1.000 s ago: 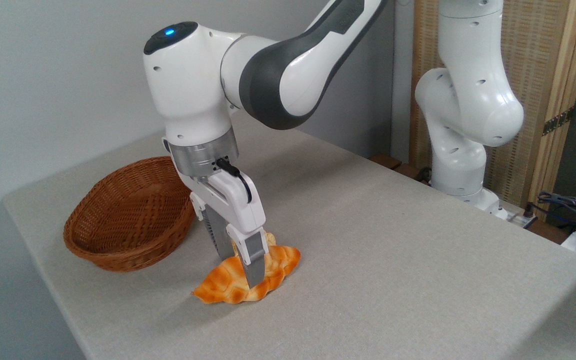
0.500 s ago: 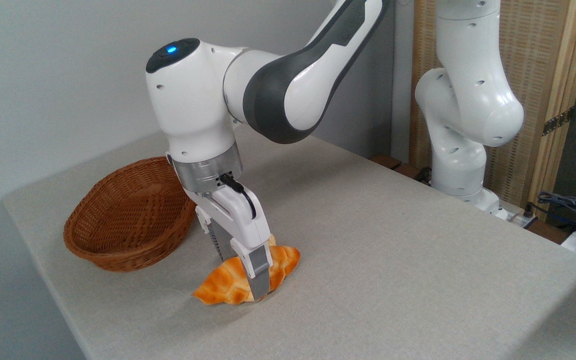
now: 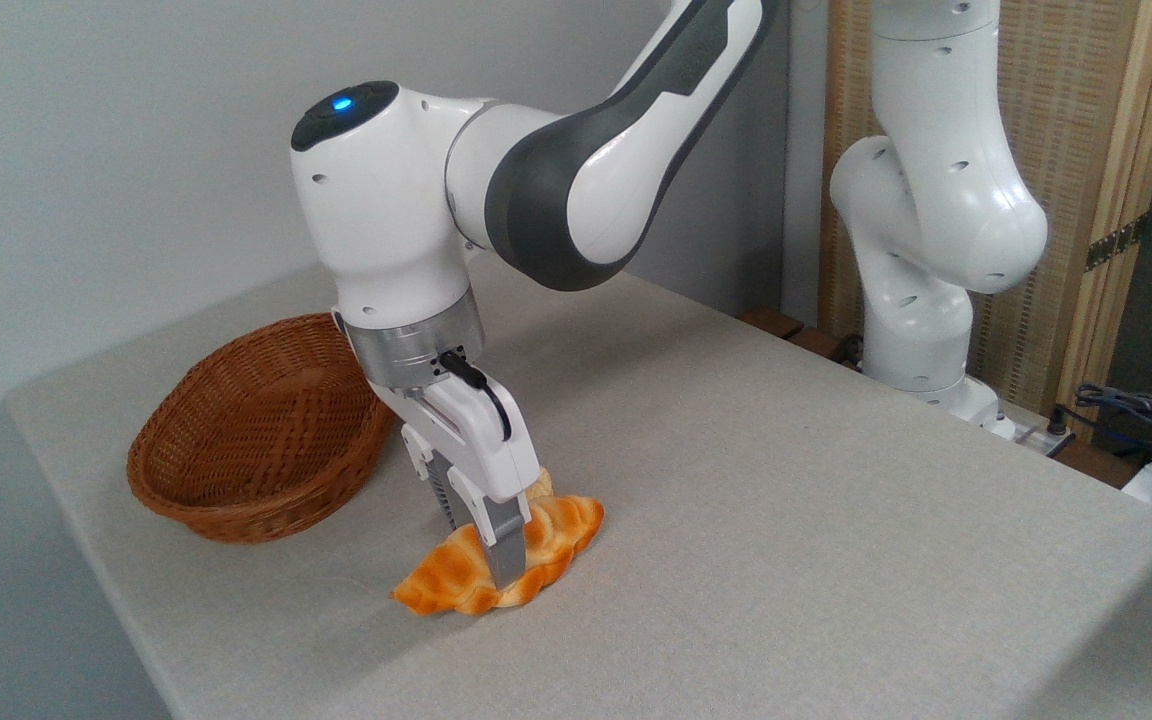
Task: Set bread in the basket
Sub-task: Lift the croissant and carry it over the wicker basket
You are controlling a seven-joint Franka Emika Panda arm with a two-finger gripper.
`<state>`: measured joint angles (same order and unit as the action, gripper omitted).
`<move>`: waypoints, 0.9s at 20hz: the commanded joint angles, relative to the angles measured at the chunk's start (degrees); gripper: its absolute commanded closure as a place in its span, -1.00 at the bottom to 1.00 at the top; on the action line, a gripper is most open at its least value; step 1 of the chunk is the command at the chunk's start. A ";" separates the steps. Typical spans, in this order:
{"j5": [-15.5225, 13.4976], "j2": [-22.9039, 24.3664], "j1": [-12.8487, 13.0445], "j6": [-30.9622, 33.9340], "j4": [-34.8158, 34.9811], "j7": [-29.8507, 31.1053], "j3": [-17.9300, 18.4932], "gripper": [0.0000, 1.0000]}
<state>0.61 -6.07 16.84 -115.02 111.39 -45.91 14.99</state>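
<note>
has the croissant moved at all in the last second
Yes, slightly. Against the basket, which has not shifted, the croissant has edged right and a little nearer the camera, with the gripper closed around its middle.

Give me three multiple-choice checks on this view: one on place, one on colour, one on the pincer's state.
1. Where is the bread?
A. in the basket
B. on the table, right of the basket
C. left of the basket

2. What colour is the basket?
A. reddish-brown
B. white
C. blue

3. What is the pincer doing?
A. hanging open above the basket
B. shut on the bread
C. resting open, flat on the table

Key:
1 B, the bread lies on the table beside the basket, not in it.
2 A, the wicker is reddish-brown.
3 B, the fingers stand on either side of the bread's middle, pressed against it.
</note>
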 commanded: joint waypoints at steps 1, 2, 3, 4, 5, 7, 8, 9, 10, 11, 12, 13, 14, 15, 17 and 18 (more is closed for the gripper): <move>0.01 -0.26 0.30 -0.82 -0.47 -1.37 0.48 0.52; 0.09 -0.26 0.30 -0.82 -0.56 -1.29 0.48 0.52; 0.10 -0.26 0.30 -0.82 -0.56 -1.37 0.48 0.52; 0.10 -0.26 0.30 -0.73 -0.56 -1.37 0.48 0.52; 0.10 -0.26 0.30 -0.73 -0.56 -1.37 0.48 0.52; 0.10 -0.17 0.30 -0.73 -0.82 -1.37 0.48 0.53; 0.10 -0.17 0.30 -0.73 -1.43 -1.37 0.48 0.53; 0.18 -0.17 0.30 -0.47 -2.14 -1.37 0.48 0.53; 0.44 -0.17 0.39 -0.46 -2.49 -1.37 0.48 0.53; 0.45 0.01 0.39 -0.38 -3.36 -1.37 0.48 0.53; 0.45 0.09 0.39 -0.20 -4.77 -1.46 0.57 0.53; 0.19 0.10 0.39 -0.03 -6.17 -1.37 0.57 0.53; -0.34 0.10 0.39 0.06 -7.49 -0.94 0.48 0.53; -0.87 0.10 0.48 0.06 -8.55 -0.58 0.22 0.52; -3.76 0.10 1.09 0.06 -9.96 1.16 -0.22 0.52; -5.16 0.01 1.18 0.06 -10.66 2.92 -0.66 0.52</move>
<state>-1.01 -5.84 17.00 -115.18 103.26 -45.85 14.64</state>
